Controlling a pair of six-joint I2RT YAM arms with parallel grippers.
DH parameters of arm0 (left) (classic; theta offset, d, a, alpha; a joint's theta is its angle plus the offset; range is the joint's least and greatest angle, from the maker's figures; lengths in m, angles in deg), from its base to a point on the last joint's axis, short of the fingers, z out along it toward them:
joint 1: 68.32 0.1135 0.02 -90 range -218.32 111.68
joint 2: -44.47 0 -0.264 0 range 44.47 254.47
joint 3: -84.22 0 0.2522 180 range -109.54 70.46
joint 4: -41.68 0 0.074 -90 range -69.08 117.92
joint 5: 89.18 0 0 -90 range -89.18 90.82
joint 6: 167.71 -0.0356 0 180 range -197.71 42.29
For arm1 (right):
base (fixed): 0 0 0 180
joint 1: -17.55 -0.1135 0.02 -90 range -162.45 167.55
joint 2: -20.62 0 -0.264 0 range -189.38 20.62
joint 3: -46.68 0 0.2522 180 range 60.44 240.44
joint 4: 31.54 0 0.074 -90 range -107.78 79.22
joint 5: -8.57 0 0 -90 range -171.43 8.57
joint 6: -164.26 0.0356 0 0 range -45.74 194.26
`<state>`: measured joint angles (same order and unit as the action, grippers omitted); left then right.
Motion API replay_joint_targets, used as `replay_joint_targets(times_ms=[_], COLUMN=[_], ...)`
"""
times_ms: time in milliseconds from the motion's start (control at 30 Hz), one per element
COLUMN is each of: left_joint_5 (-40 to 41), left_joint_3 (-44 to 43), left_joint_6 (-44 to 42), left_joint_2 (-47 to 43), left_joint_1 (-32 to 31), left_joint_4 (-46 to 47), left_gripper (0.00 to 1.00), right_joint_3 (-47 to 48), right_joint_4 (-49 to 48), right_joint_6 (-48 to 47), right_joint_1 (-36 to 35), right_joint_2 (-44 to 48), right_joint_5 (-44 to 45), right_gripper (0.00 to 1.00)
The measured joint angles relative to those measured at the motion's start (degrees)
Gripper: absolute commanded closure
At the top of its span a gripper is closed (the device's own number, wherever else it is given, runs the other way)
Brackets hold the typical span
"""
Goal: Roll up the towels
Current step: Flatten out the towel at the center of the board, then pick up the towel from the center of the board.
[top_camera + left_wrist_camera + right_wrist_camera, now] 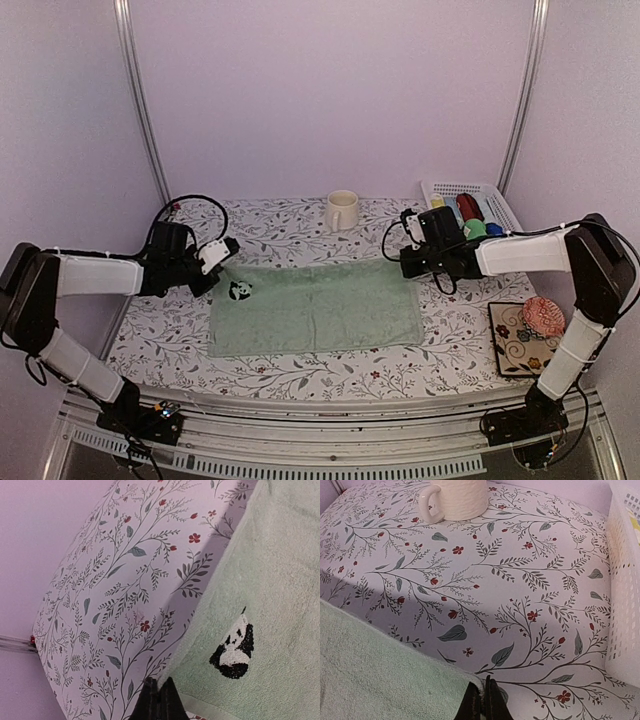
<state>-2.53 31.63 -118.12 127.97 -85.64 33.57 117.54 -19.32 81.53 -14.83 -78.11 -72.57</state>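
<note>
A pale sage green towel (315, 315) is spread out over the floral tablecloth, its far edge held up off it, with a small black-and-white panda patch (240, 291) near its far left corner. My left gripper (224, 260) is shut on that far left corner; in the left wrist view its dark fingertips (159, 692) pinch the towel (270, 580) edge beside the patch (234, 647). At the far right corner my right gripper (406, 264) is also shut. In the right wrist view it (484, 695) clamps the tip of the towel (375, 675).
A cream mug (341, 210) (457, 497) stands at the back centre. At the back right sits a white basket (497, 200) (625, 580) holding coloured items. A patterned square tile (515, 345) with a pink object (545, 315) lies at the right front.
</note>
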Motion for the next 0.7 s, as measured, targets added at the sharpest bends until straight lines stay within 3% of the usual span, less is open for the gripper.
replay_joint_targets(times_ms=[700], left_joint_5=[-5.27], left_joint_3=[2.4], left_joint_6=[-0.37], left_joint_2=[-3.87], left_joint_1=[1.46], left_joint_4=[2.27], left_gripper=[1.0], right_joint_3=[-4.28], right_joint_4=[-1.11], right_joint_6=[2.43], right_joint_1=[0.24], right_joint_2=[2.27], right_joint_5=[-5.03], right_gripper=[0.98])
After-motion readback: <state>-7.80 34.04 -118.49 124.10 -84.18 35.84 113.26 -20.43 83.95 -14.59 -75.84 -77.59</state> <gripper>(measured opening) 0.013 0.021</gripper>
